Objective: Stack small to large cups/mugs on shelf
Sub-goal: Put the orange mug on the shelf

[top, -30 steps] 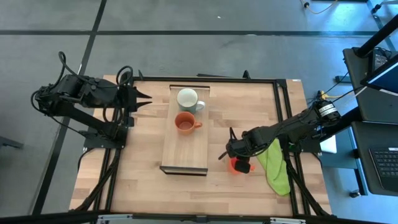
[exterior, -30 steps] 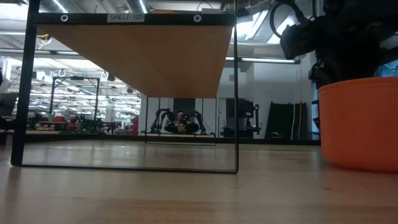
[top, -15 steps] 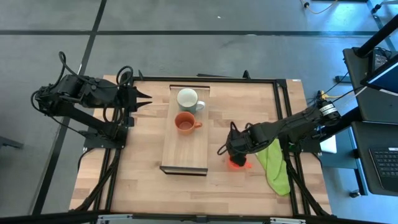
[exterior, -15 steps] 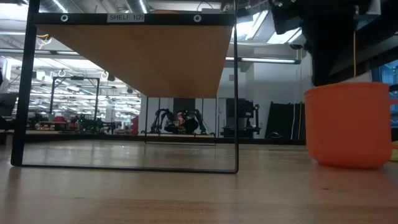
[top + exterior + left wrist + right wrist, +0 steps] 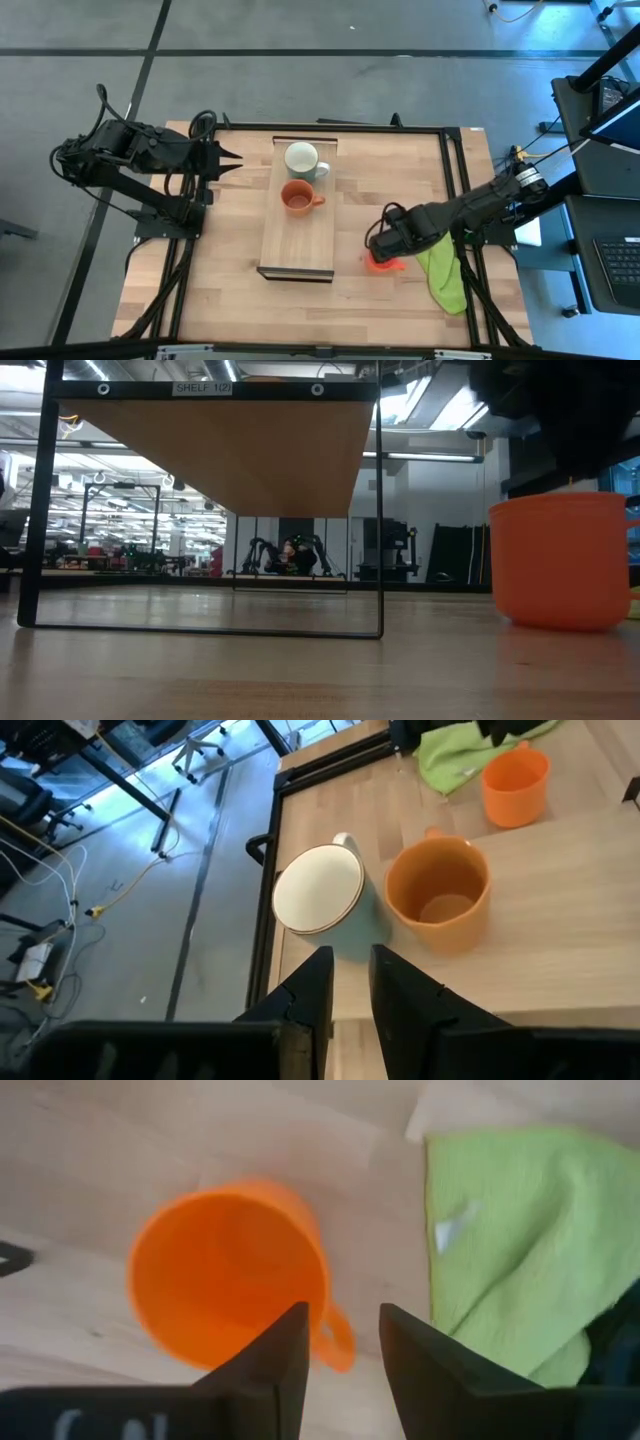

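Observation:
The small orange-red mug [image 5: 385, 265] stands upright on its base on the tabletop, right of the shelf [image 5: 297, 245]; it also shows in the low view [image 5: 560, 560]. My right gripper [image 5: 377, 248] hovers just above it, open. In the right wrist view [image 5: 343, 1355] the fingers stand to either side of the mug's handle [image 5: 338, 1342] without touching it. The pale grey-white mug [image 5: 302, 160] and the brownish-orange mug [image 5: 298, 197] stand on the shelf's far half. My left gripper [image 5: 238, 158] waits at the table's far left, open by a narrow gap [image 5: 350, 985].
A green cloth [image 5: 442, 265] lies on the table just right of the small mug, under the right arm. The shelf is raised on a thin black frame [image 5: 380, 510]. Bare shelf surface shows on the near half of the plank [image 5: 297, 250].
The right gripper has come up off the small mug and drawn back a little toward the table's right edge. The mug, which stood nearer the low camera a second ago, now stands slightly farther off, upright and on its own.

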`<state>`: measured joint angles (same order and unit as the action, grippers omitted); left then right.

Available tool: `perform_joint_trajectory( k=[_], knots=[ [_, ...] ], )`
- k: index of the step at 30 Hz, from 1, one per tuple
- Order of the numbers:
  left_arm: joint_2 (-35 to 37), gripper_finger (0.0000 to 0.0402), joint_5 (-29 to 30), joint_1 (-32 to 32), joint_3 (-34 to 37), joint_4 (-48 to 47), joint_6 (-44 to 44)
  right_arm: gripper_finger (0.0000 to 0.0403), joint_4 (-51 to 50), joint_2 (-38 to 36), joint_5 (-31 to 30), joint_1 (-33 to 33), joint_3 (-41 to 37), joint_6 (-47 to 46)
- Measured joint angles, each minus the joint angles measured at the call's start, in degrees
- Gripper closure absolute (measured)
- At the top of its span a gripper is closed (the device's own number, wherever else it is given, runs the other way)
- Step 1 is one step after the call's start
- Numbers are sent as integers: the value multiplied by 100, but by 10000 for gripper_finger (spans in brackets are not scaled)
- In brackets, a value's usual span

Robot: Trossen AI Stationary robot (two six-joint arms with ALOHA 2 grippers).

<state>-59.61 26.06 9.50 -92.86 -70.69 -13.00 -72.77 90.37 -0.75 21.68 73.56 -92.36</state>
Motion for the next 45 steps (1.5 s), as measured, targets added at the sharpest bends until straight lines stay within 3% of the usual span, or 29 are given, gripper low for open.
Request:
perform_joint_trajectory(
  k=[9,14,22,33,45],
  knots=[
    [0,339,-10,1,0,-230,-113,277,330,0,2,333,-2,-1115],
    [0,339,-16,2,0,-371,-113,277,413,182,-259,340,-2,-1172],
    [72,339,-26,0,0,-390,-113,277,0,498,-223,350,-11,-1198],
    [178,339,-23,0,0,-390,-65,277,221,520,-155,430,-21,-1428],
    [200,339,-17,0,0,-389,-66,277,962,518,-75,484,-734,-1560]
  ],
)
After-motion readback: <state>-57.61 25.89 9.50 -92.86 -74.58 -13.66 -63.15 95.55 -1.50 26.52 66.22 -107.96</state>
